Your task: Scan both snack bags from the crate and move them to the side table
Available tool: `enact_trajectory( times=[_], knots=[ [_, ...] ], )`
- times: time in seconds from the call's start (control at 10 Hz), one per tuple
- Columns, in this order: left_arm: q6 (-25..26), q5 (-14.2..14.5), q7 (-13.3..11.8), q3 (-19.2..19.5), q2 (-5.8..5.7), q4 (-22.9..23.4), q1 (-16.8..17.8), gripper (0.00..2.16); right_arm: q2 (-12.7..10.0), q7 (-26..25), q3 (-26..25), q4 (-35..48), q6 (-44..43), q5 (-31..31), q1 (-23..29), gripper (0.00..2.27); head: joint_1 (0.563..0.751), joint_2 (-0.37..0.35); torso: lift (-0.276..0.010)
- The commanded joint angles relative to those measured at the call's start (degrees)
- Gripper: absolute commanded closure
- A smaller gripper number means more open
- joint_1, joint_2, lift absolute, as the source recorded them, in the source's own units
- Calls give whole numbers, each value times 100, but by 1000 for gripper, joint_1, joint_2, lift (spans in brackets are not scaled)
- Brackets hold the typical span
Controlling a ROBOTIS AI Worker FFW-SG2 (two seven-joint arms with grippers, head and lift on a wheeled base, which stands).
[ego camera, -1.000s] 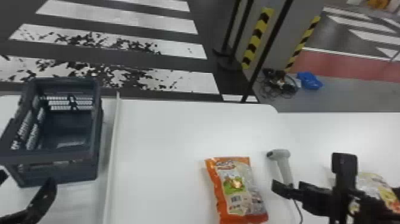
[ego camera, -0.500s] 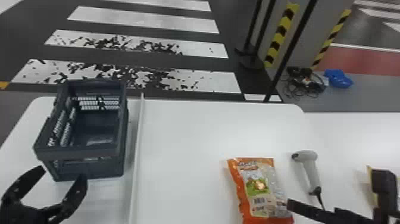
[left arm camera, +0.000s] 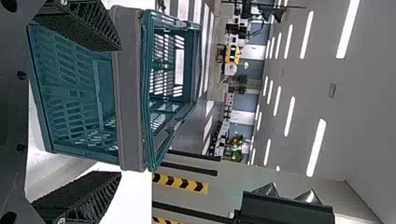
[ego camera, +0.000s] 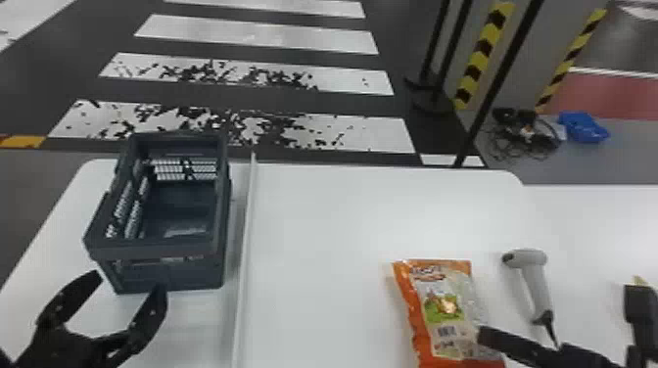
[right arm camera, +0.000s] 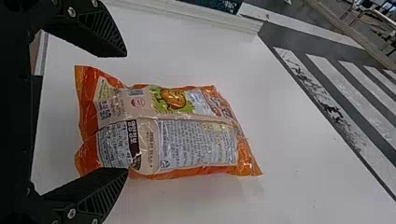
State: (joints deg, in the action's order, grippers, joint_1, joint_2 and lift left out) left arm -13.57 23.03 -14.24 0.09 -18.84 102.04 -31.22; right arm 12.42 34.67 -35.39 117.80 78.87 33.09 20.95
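A robot's left hand (ego camera: 128, 284) is hovering at the near side of an open-topped gray crate (ego camera: 161, 249), its two black fingers spreading wide and gripping nothing; whether either is touching the crate, one cannot tell. The crate is standing upright on a white desk (ego camera: 318, 210), with a raised white strip (ego camera: 245, 235) running just beside its right side.

Well to the right of the crate, and nearer the robot, an orange snack bag (ego camera: 440, 313) is lying flat on the desk. Over that bag's near end, also well to the right of the crate, the right hand (ego camera: 558, 313) is poising with fingers standing far apart, holding nothing; whether a finger is brushing the wrapper, one cannot tell.

Farther to the crate's right, past the bag, a gray handheld scanner (ego camera: 536, 284) is resting on its side, a dark cable trailing from its handle. Beyond the crate, white crossing stripes (ego camera: 264, 36) are marking the dark floor.
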Motion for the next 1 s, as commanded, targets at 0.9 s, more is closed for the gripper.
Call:
enact_trajectory(
  times=[0.9],
  knots=[
    [-18, 0, 0, 0, 12, -44, 2, 39, 340, 251, 885, -1023, -1035, -892, -364, 134, 695, -121, -99]
  ],
)
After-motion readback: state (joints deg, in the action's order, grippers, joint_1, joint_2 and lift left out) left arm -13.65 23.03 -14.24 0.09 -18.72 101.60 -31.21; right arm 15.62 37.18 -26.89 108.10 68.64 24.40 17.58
